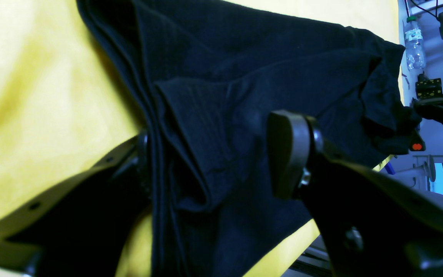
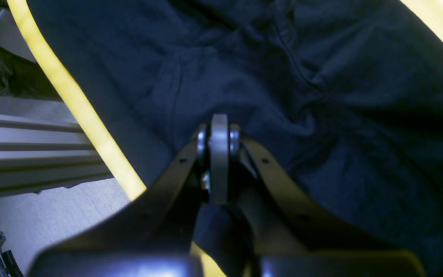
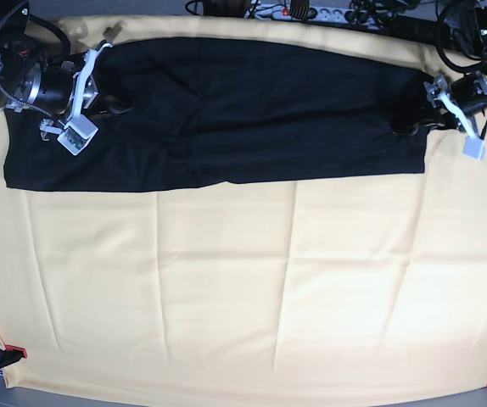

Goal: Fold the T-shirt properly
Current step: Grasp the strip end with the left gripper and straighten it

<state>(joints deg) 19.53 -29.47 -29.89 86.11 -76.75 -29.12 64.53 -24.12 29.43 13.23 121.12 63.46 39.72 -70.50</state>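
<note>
Your T-shirt lies folded into a long dark band across the far part of the pale yellow table cloth, running almost from one side to the other; its near edge is fairly straight, with creases across the middle; at each end of it you have an arm; your left gripper stands with its fingers spread wide, a rumpled fold of the shirt lying between them, and nothing is pinched; your right gripper is at the opposite end with its fingers pressed together, high over the dark cloth; you cannot tell from the wrist view whether any fabric is caught between them; past the table's edge, in the left wrist view, a plastic bottle stands in the background
</note>
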